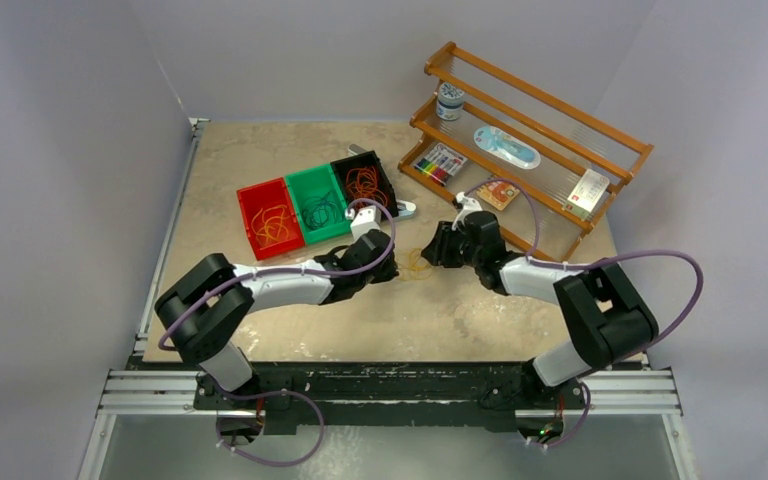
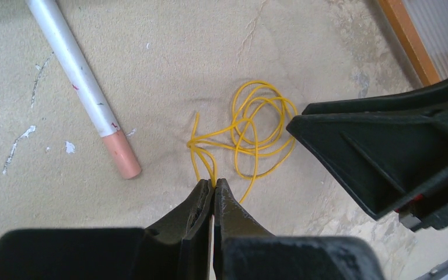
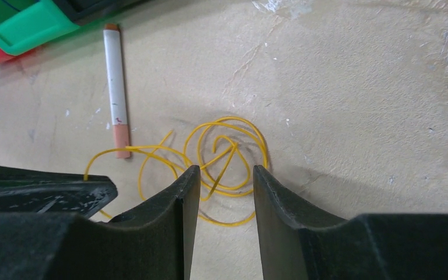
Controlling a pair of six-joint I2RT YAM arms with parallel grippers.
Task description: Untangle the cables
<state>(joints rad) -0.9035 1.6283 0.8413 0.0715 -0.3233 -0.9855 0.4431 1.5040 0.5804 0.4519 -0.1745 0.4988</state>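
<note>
- A strand of the yellow cable (image 2: 256,125) is pinched in the fully closed left gripper (image 2: 214,184); its coil lies just ahead.
- The right gripper (image 3: 226,175) is held half-parted, empty, astride the coil's near edge.
- If the strand is pulled with the coil unpinned, the tangle could be tightened or merely dragged.

Scuffed beige table (image 1: 260,150), three coloured bins (image 1: 322,234), wooden rack (image 1: 550,100), white pink-tipped tube (image 2: 79,64), tangled yellow cable (image 2: 254,131)
</note>
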